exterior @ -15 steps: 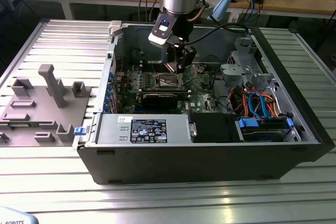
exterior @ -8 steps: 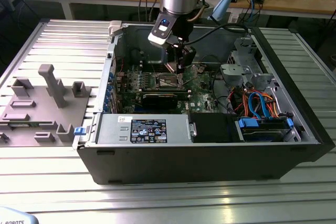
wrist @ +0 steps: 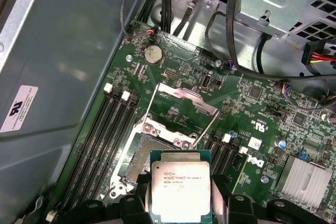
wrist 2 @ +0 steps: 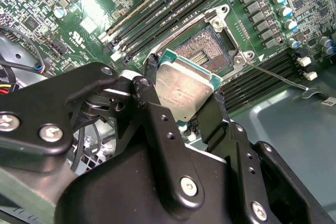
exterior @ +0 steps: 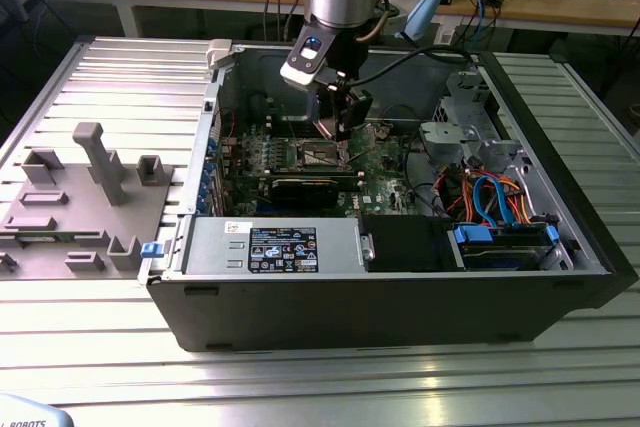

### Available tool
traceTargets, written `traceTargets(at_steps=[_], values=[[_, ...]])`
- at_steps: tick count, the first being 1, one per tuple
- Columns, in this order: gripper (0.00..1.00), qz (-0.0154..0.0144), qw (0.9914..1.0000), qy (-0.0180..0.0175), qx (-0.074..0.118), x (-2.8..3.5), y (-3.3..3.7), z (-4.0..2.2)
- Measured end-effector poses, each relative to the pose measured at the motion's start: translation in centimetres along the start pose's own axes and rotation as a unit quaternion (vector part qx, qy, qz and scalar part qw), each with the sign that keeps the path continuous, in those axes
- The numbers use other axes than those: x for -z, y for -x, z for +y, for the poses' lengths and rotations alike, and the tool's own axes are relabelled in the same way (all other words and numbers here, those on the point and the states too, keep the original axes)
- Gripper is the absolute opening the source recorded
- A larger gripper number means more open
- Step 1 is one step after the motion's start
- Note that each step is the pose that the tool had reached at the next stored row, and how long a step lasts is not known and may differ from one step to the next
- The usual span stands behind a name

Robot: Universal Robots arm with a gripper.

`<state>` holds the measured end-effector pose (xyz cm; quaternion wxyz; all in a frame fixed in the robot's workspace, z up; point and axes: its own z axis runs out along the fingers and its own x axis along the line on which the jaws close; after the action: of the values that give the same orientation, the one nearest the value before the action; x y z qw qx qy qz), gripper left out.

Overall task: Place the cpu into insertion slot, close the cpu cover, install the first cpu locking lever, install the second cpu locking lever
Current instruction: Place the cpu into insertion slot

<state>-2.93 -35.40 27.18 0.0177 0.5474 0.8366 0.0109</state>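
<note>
Gripper (wrist 2: 181, 98) is clamped on the cpu (wrist 2: 185, 90), one black finger (wrist 2: 150, 85) on each of two opposite edges, metal lid facing up. In the exterior view the gripper (exterior: 342, 137) is down inside the computer case (exterior: 400, 297), over the middle of the motherboard (exterior: 385, 182), towards the far wall

The bit that matters: the chip isn't in yet. It's held above the board, and the insertion slot (wrist: 137, 163) is open right below and slightly ahead of it, on the side where the cpu cover (wrist: 185, 99) is. In the second wrist view the cpu overlaps one edge of the insertion slot (wrist 2: 205, 51) and the rest of the contact field is bare. So I'd say the offset from hand to socket is mostly down plus a small nudge towards the cover

The chip is slightly oblong, so there's a long axis to fuss about. Its edges are clearly turned from the socket rim

Cover is flipped open, with the wire levers (wrist: 206, 125) running along its two sides, released. Memory slots (wrist: 107, 129) flank the socket, clear of the fingers
</note>
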Motion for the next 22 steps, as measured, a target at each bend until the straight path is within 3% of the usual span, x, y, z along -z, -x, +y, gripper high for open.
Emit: traceTargets(at_steps=[22], values=[[0.54, -0.0005, 0.99993, -0.0002, -0.012, -0.04, 0.0, 0.0]])
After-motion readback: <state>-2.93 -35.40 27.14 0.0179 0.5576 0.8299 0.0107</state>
